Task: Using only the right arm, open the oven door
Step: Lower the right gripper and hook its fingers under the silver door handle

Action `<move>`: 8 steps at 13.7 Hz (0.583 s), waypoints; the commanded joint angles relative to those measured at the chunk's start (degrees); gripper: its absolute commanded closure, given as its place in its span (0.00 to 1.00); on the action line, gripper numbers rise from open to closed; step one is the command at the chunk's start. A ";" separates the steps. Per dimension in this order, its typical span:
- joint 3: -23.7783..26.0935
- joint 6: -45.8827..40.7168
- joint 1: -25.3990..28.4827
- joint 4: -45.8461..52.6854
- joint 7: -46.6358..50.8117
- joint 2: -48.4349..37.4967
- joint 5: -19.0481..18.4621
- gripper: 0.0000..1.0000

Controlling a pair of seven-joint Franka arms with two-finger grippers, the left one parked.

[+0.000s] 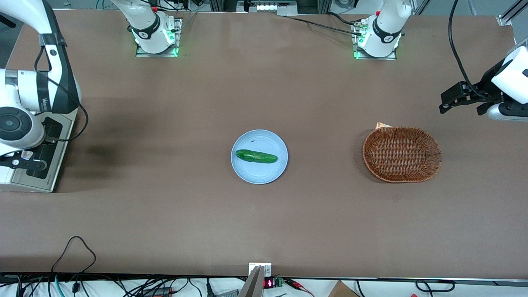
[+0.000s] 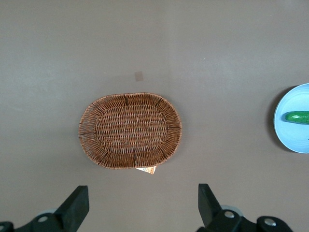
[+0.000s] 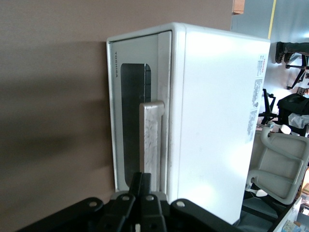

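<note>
Black fingers (image 3: 146, 200), pressed together with nothing showing between them, sit at the near end of the silver bar handle (image 3: 150, 140) in the right wrist view; that puts the gripper (image 3: 143, 193) right at the oven door (image 3: 130, 121), though I can't say whether it touches the bar. The door looks fully closed, its dark glass flush in the white toaster oven (image 3: 217, 121). The oven stands at the working arm's end of the table (image 1: 165, 214), with the right arm (image 1: 24, 90) bent over it. Well apart, mid-table, a cucumber (image 1: 255, 156) lies on a blue plate (image 1: 247, 173), and a wicker basket (image 1: 402, 154) sits toward the parked arm's end; neither is in the way. The step in hand seems to be getting purchase on the handle. To do it well, I'd want the closed tips hooked between bar and glass nearer the bar's middle, since a pull from one end could twist the door or slide off. The pull should follow the hinge's arc, gently, because so light an oven might skid or tip.
</note>
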 commanded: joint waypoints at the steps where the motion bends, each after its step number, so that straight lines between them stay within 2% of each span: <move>1: -1.10 2.33 -0.31 -0.93 1.11 -0.53 -1.21 1.00; 3: -1.37 2.77 -0.75 -1.01 1.11 0.08 -1.21 1.00; 8: -3.21 4.27 -0.93 -3.30 2.35 1.13 -5.43 1.00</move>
